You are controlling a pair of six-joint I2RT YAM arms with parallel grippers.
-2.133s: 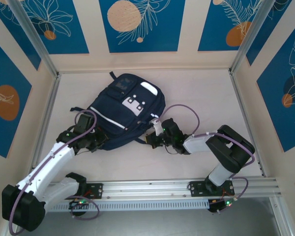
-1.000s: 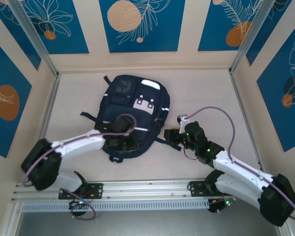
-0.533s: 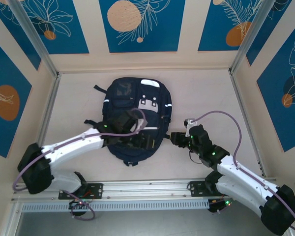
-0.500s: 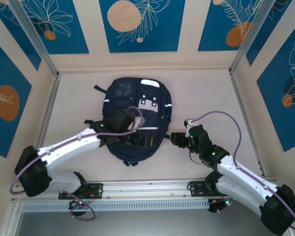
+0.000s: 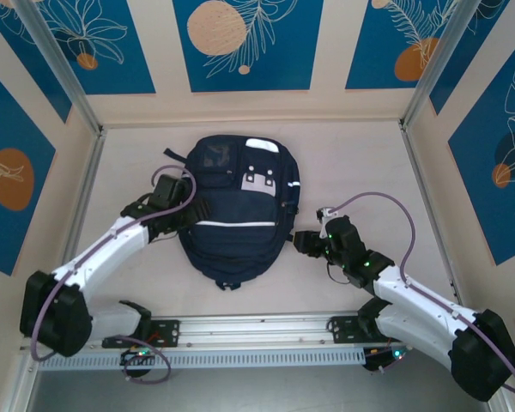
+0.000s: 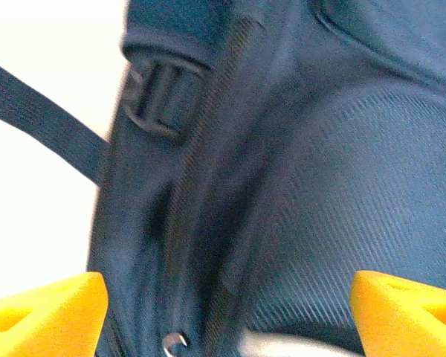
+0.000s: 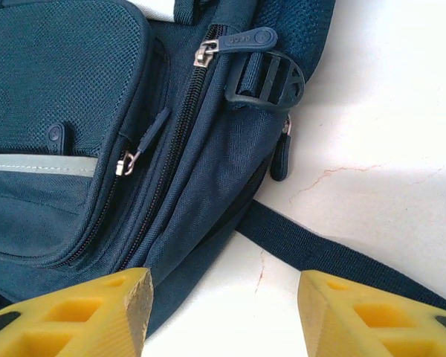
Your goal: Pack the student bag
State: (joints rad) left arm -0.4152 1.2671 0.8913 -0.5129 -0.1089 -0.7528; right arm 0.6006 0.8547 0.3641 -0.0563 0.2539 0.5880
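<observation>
Though close by the student bag (image 5: 237, 225), left hand (image 5: 191, 213) and right hand (image 5: 301, 242) wide, empty.

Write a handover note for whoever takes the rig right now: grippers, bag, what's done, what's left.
Left gripper: open, holding nothing, fingers spread over the left side of the student bag.
Right gripper: open, holding nothing, low at the bag's right edge, above a strap lying on the table.
Bag: flat on the table between the arms, front up; the zips in the right wrist view look shut.
Done: bag laid out.
Left: probably everything else; open a compartment, pack, close.
</observation>
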